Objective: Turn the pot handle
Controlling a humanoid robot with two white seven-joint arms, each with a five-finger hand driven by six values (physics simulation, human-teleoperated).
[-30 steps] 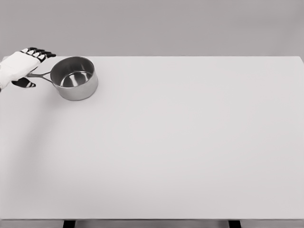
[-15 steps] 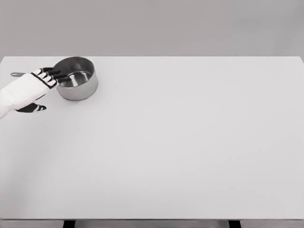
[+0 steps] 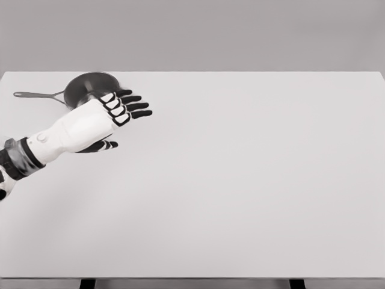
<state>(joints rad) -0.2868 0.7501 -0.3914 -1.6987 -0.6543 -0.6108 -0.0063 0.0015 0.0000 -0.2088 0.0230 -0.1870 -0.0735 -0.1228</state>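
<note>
I see left robot hand [image 3: 114, 111] w/ fingers spread, holding nothing, in front of pot [image 3: 90, 86]; handle [image 3: 37, 95] sticks out to its left. I'd push handle near tip, slowly.

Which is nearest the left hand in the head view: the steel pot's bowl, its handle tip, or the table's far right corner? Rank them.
From the white left hand:
1. Steel pot's bowl, just behind the fingers.
2. Handle tip, far left.
3. White table's far right corner.

light: even, bright | shadows: faint, soft | focus: slightly soft
</note>
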